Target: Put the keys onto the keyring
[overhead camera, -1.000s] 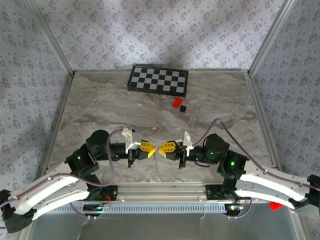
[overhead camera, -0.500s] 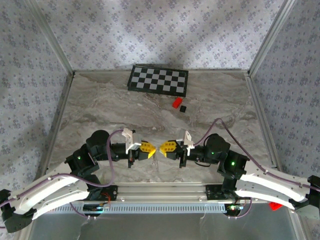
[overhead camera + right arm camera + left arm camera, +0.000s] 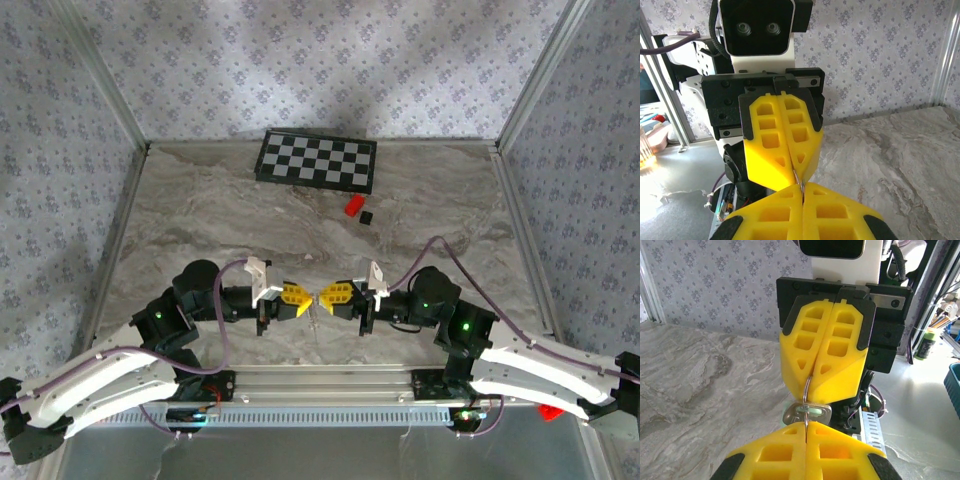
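left end effector (image 3: 806, 429) fully closed, tips pinching the thin wire keyring (image 3: 805, 392) in the seam. key (image 3: 822, 413), a pale flat silvery piece, just past those tips and touching the ring; threaded or not, cannot tell. right end effector (image 3: 812, 383) tip to tip with the left, likewise closed, ring's far end caught in its seam. both level over the marbled surface (image 3: 200, 220). well ahead of the tips: red block (image 3: 353, 205), black cube (image 3: 366, 216) just beside it, checkerboard (image 3: 317, 160) farthest.
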You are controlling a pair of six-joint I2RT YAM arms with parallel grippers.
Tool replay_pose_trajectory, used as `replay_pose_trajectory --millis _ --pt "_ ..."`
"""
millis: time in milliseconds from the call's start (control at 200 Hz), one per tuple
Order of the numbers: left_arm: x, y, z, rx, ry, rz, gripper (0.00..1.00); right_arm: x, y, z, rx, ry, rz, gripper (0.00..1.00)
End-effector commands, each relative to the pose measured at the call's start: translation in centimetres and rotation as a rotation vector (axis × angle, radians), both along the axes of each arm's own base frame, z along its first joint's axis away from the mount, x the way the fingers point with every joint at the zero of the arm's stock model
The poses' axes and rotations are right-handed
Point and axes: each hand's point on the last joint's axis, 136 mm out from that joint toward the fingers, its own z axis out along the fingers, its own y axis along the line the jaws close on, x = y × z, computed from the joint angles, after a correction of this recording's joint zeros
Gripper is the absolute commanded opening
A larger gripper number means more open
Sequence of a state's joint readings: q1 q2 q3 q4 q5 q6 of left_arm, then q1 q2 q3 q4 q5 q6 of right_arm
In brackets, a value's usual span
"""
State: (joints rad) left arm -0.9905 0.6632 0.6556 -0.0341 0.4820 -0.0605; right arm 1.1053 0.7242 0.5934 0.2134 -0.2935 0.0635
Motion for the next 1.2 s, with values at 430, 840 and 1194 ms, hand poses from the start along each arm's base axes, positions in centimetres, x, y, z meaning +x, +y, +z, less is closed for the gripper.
replay_pose_trajectory --millis 430,840,1194 --pt "-0.24 0.09 2.63 -0.052 -0.055 -0.006 0.0 -0.65 0.12 0.28 0.013 0.015 0.051 0.0" --pt "-0.22 0.0 2.73 -0.049 -0.057 -0.009 0.0 -0.59 -0.23 0.62 0.02 0.012 0.042 0.0" --pt "-0.51 0.07 2.74 -0.052 -0.057 -0.016 0.0 -0.3 -0.14 0.27 0.014 0.009 0.029 0.0"
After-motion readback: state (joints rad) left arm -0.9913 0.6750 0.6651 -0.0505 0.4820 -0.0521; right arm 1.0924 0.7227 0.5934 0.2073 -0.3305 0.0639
